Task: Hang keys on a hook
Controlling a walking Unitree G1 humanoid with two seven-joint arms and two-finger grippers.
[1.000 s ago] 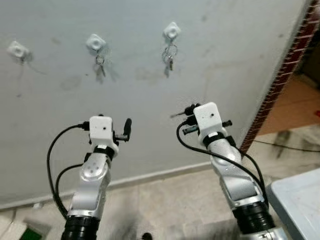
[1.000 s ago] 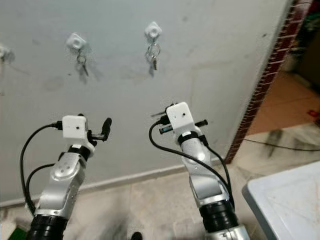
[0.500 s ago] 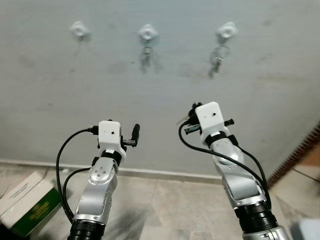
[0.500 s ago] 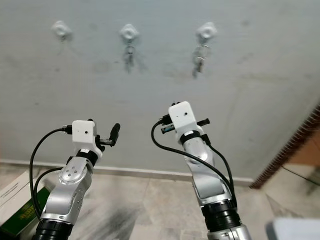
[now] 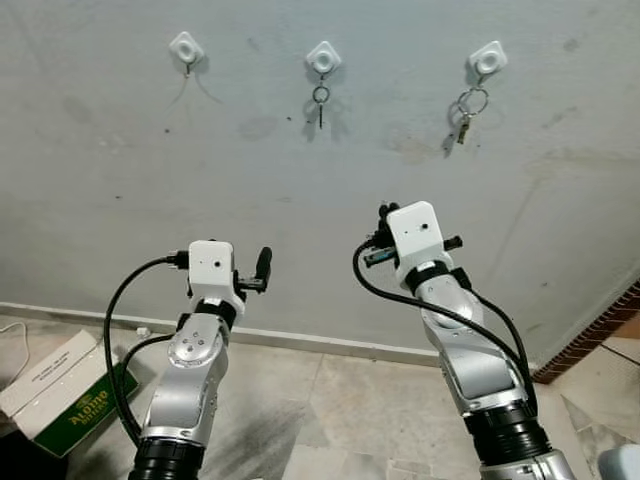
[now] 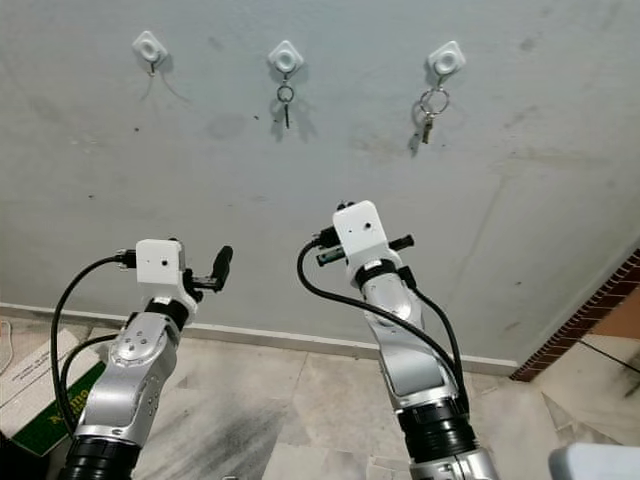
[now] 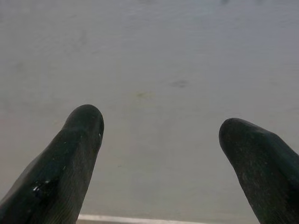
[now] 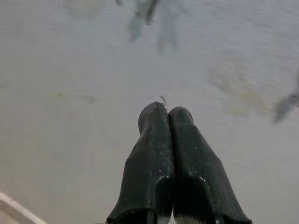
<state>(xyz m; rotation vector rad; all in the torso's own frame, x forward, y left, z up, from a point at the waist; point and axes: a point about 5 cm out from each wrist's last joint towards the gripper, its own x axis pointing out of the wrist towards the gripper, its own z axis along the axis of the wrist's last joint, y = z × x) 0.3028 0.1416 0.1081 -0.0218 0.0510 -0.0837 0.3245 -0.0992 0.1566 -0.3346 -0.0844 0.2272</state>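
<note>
Three white hooks sit in a row high on the grey wall. The left hook (image 5: 186,47) is bare. The middle hook (image 5: 322,57) carries a ring with one key (image 5: 320,101). A bunch of keys (image 5: 466,108) hangs from the right hook (image 5: 487,59). My right gripper (image 8: 167,112) is raised below and between the middle and right hooks, well short of the wall. It is shut on a key ring, of which a thin curved wire (image 8: 163,101) pokes out at the fingertips. My left gripper (image 7: 161,126) is held up lower on the left, open, with nothing between its fingers (image 5: 263,264).
A cardboard box with green print (image 5: 60,385) lies on the tiled floor at the lower left. A brick wall edge (image 5: 600,325) meets the grey wall at the right. A pale skirting strip (image 5: 300,342) runs along the wall's foot.
The view has swung left: the hooks now sit further right and the brick edge is out at the right border. Both arms have swung with it, right gripper still shut.
</note>
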